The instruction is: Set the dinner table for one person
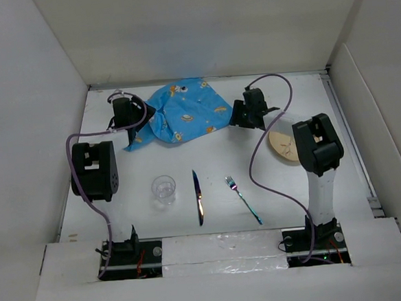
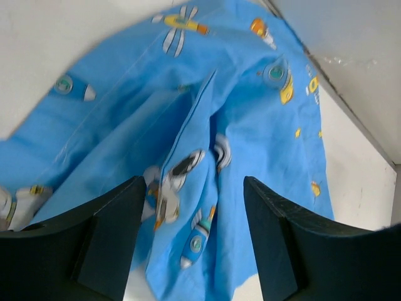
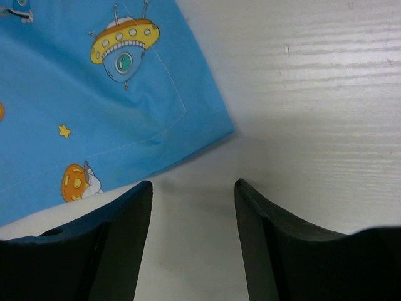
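Observation:
On the white dinner table (image 1: 354, 181), a blue cartoon-print placemat (image 1: 183, 112) lies rumpled at the far middle. My left gripper (image 1: 141, 126) is at its left edge, and in the left wrist view the gripper (image 2: 193, 216) is open, with folds of the placemat (image 2: 207, 106) lying between and below the fingers. My right gripper (image 1: 235, 118) is open just off the cloth's right corner. In the right wrist view the right gripper (image 3: 193, 188) has only bare tabletop between its fingers, with the placemat corner (image 3: 113, 100) ahead and to the left.
Nearer the arms lie a clear glass (image 1: 164, 189), a knife (image 1: 198, 196) and a fork (image 1: 243, 200) in a row. A tan plate (image 1: 281, 147) sits at the right, partly hidden by the right arm. White walls close in the table.

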Tool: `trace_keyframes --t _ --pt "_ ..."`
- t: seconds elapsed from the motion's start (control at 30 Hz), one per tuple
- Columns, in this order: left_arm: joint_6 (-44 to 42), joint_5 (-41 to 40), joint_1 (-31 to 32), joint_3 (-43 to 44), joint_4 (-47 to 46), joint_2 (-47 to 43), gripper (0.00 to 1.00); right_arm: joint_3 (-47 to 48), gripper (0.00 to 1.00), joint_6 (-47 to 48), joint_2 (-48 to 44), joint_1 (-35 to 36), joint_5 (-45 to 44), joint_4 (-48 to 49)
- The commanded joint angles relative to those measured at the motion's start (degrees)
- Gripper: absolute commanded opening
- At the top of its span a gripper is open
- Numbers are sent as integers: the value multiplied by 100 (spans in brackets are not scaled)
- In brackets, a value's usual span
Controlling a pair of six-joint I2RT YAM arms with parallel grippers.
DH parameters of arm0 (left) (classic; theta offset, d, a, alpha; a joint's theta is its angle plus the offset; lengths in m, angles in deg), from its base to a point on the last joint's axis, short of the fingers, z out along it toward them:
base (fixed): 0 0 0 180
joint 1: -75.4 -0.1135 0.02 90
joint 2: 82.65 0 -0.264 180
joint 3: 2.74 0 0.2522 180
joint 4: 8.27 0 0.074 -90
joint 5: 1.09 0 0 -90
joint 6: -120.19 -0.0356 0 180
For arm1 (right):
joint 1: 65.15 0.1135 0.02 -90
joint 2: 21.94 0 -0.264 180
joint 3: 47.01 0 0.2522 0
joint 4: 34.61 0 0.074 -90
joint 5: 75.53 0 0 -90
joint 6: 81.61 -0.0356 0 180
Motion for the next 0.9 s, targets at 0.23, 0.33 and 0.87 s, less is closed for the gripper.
trace_keyframes --t 0.23,0.33,0.87 --pt "-291 -67 -2 976 80 661 46 411 58 -331 360 -224 384 265" --pt "-291 -76 -2 968 36 661 35 534 53 -437 491 -224 375 448" --pt "-230 -181 -2 669 194 -638 0 -157 0 -666 -358 -470 1184 2382"
